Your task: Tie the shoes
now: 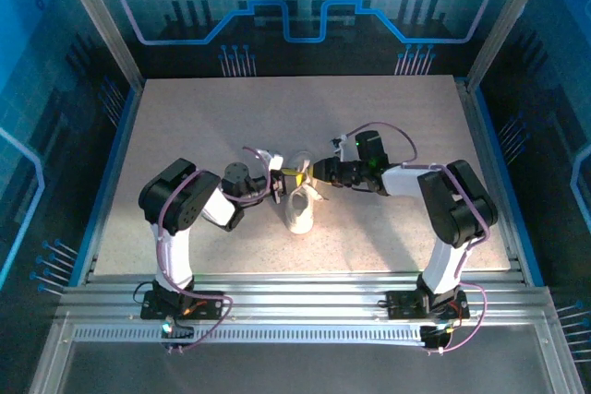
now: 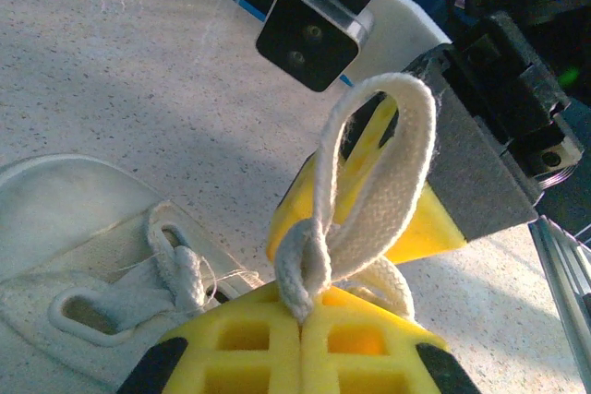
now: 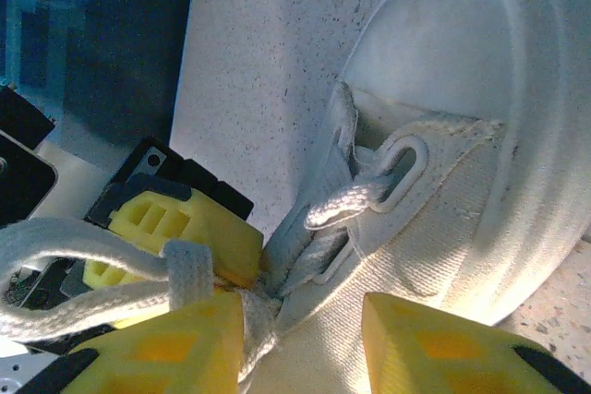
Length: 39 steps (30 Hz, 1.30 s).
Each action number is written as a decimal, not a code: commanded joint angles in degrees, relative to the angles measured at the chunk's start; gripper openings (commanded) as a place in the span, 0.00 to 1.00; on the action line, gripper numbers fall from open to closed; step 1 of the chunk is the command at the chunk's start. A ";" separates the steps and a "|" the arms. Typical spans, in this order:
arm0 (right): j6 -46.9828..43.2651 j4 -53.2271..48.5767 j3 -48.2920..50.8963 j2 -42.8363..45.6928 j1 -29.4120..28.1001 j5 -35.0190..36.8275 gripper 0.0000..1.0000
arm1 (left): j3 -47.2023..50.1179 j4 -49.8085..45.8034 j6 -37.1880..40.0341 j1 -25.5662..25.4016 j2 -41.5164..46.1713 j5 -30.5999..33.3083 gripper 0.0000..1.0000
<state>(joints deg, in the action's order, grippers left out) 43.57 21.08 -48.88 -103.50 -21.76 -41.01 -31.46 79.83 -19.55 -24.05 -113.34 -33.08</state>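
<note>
Left gripper (image 2: pixel 300 329), at six o'clock, pinches the soft, limp lace (image 2: pixel 319 228); right gripper (image 3: pixel 303 343) stands spread. Shoe (image 3: pixel 462 126) looks light and would drag; grip low on the loop (image 2: pixel 411 136).

The sneaker (image 3: pixel 462 182) and its laces (image 2: pixel 388 163) are white, the fingers (image 2: pixel 249 339) yellow, the table (image 2: pixel 138 71) speckled beige.

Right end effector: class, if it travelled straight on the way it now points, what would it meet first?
The white shoe: its laced top lies directly ahead of the right end effector, seemingly very close, though depth is hard to judge.
</note>
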 commanded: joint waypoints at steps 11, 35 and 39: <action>4.13 3.39 -1.21 -2.17 -2.22 -2.21 0.42 | -1.31 0.41 0.72 -0.27 -1.75 -2.01 0.00; 8.48 7.27 4.42 0.98 -2.05 3.66 0.00 | -0.93 0.41 1.51 -1.43 -1.21 -1.00 0.00; 3.61 1.42 3.64 4.10 -0.58 5.16 0.00 | -0.53 0.41 1.93 -1.36 -0.59 -0.98 0.00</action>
<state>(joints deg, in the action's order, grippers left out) 51.55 27.88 -45.32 -102.50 -23.77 -37.85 -32.10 79.46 -19.33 -24.99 -114.91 -32.05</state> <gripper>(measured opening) 0.037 0.064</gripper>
